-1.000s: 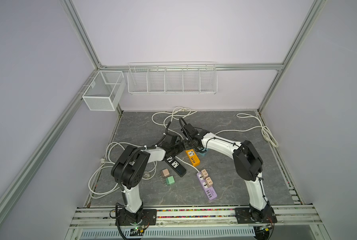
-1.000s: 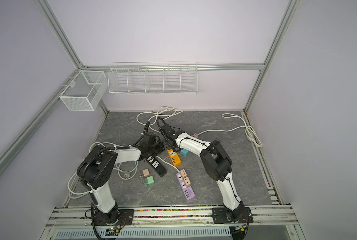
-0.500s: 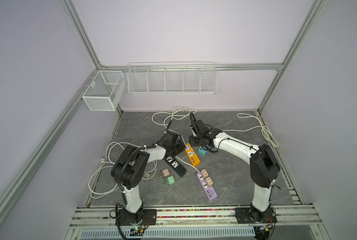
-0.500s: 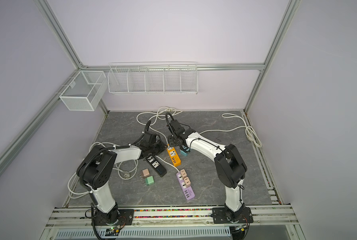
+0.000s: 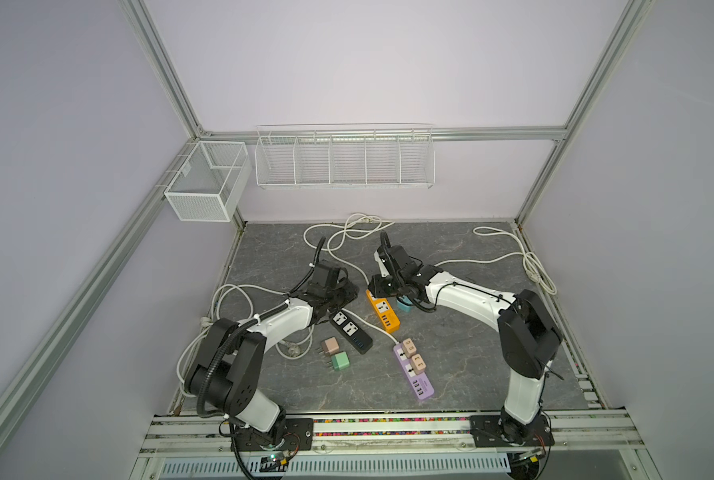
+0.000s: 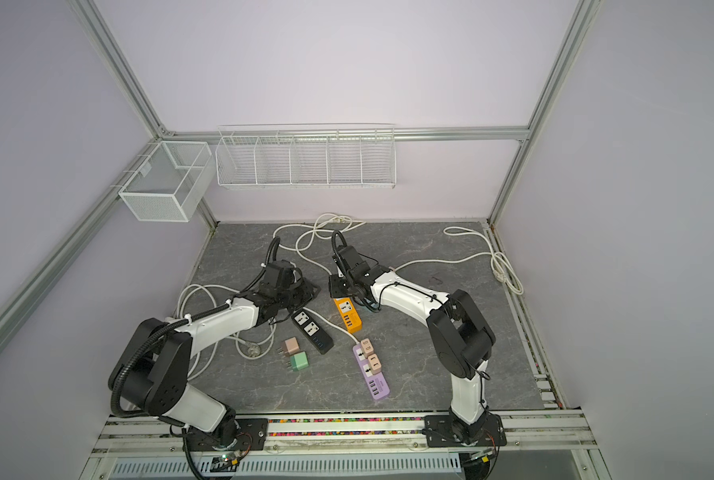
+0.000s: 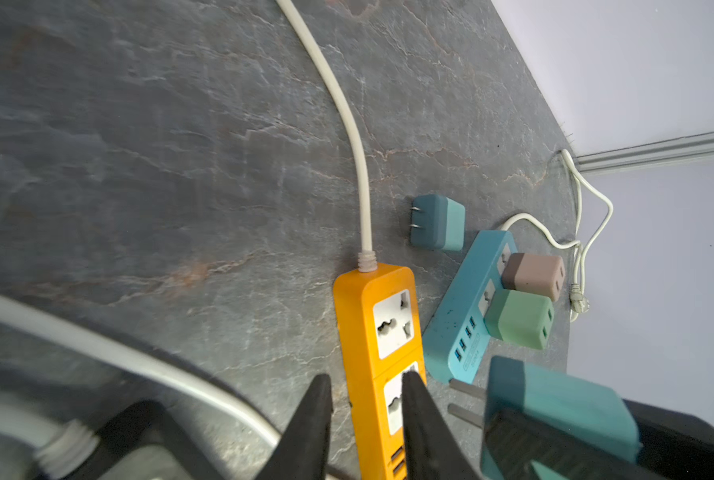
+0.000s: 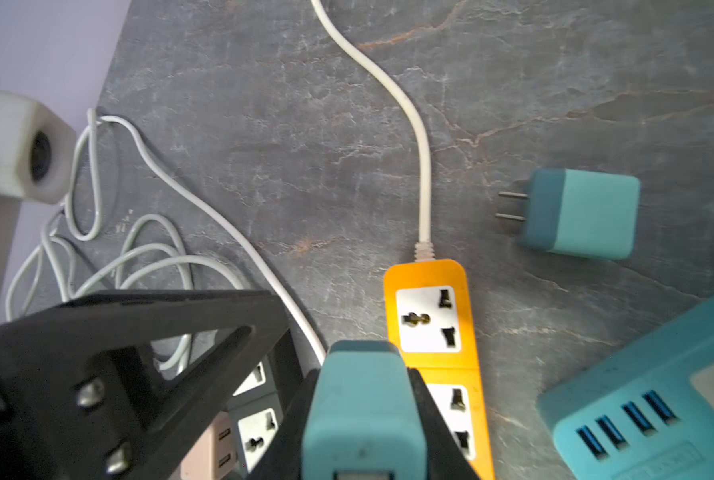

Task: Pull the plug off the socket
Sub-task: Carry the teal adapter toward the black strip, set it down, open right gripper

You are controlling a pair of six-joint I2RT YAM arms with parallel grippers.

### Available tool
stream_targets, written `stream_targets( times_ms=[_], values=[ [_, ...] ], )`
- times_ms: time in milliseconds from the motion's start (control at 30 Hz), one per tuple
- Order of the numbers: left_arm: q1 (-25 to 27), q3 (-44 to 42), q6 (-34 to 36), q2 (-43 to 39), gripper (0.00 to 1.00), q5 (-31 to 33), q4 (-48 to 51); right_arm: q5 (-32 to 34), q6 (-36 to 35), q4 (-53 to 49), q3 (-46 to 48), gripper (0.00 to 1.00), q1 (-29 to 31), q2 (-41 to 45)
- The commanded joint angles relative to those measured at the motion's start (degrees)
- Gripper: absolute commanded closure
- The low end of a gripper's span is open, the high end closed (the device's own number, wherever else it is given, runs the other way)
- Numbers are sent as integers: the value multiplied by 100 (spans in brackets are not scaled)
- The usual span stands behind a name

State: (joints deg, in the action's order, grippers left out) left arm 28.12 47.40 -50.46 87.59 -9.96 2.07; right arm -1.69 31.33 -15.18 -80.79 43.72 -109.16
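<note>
My right gripper [image 8: 363, 374] is shut on a teal plug [image 8: 363, 415]. In the left wrist view that teal plug [image 7: 554, 407] hangs free, both prongs bare, just beside the orange power strip [image 7: 378, 332]. Both sockets of the orange strip [image 8: 434, 320] stand empty. My left gripper [image 7: 368, 376] stands open, its fingers a little apart in the air to the left of the strip, with a gap at one side. In both top views the left gripper [image 5: 343, 293] [image 6: 305, 293] and the right gripper [image 5: 382, 286] [image 6: 338, 286] flank the strip's cord end [image 5: 382, 313].
A loose teal plug [image 8: 579, 214] lies beside a blue strip [image 7: 467, 307] carrying a brown plug [image 7: 534, 276] and a green one [image 7: 519, 318]. A black strip [image 5: 351, 336], two loose plugs [image 5: 329, 345], a purple strip [image 5: 414, 370] and white cords [image 5: 230, 291] lie around.
The right arm has swung its elbow out to the right, carrying the teal plug off the orange strip. The left fingers have parted slightly.
</note>
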Motion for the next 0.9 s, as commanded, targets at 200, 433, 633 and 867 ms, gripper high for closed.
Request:
stream_targets(
  times_ms=[200,433,633,867],
  values=[
    [-25,-372,280,-872,65,559,515,-396,625,956,-101,74,167,-673],
    [-34,-513,365,-1324,62,866,804,-458,810,1145,-414,73,244,-1150],
    [-35,-675,335,-1591,60,1025,856,-489,881,1232,-680,70,310,-1486],
    [-33,-732,335,-1736,59,1156,892,-559,917,1171,-1035,69,347,-1859]
  ],
)
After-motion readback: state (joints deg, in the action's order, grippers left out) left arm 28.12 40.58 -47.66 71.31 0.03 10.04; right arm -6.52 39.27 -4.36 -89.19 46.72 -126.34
